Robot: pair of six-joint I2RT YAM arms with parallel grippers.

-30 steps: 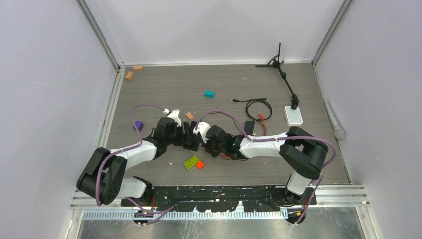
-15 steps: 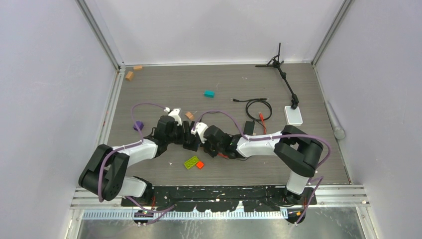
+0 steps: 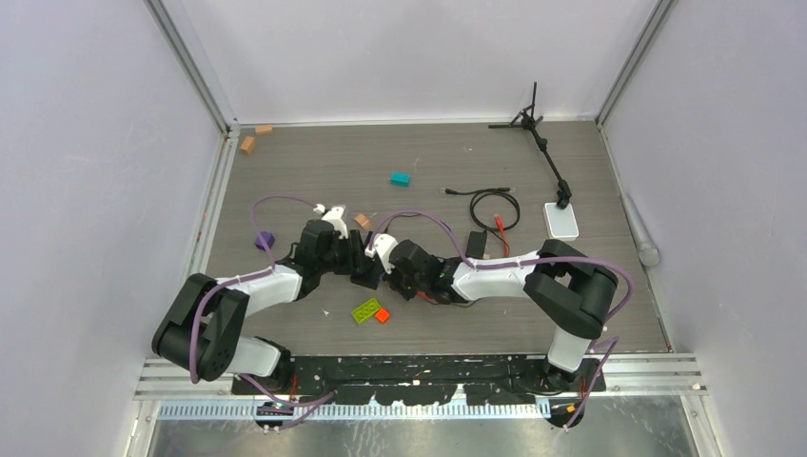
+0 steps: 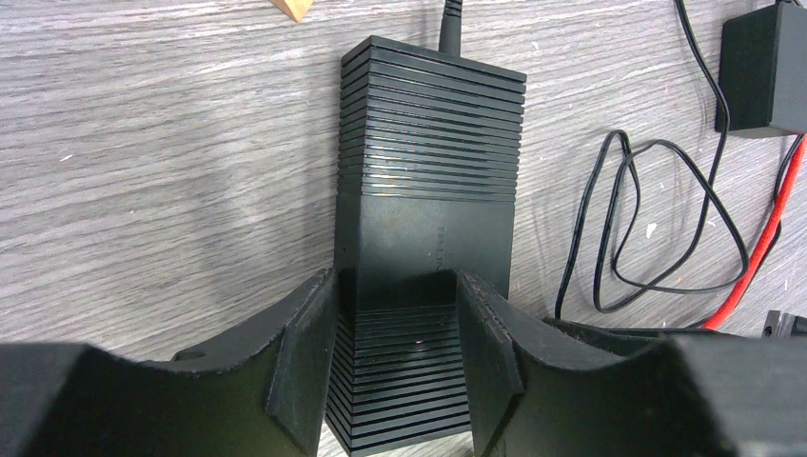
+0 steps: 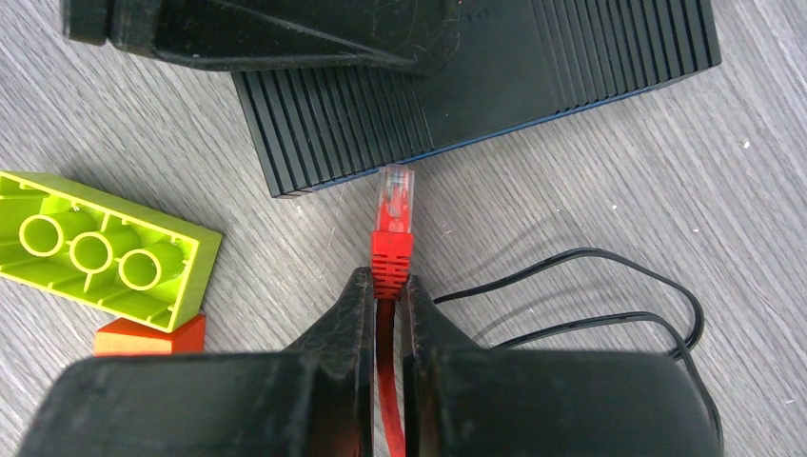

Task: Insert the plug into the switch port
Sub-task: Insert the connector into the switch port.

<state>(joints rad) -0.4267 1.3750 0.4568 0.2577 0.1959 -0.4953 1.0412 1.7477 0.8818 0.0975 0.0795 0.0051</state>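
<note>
Plug (image 5: 395, 195) sticks out from your right gripper (image 5: 385, 286), whose fingers are pinched narrow on the red cable (image 5: 390, 381) just behind it. Its clear tip is right at the side of the black switch (image 5: 476, 86). Your left gripper (image 4: 395, 314) is part open at that switch, one finger over its top. A green brick (image 5: 95, 252) lies near.

No writing is legible anywhere, even on the switch (image 4: 430, 162).

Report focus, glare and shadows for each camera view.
Top external: even light, sharp, faint shadows. Left wrist: dull sheen on the ribbed black switch box, left hand dark. Right wrist: clear-tipped red plug crisp, right hand dark, near-featureless.
</note>
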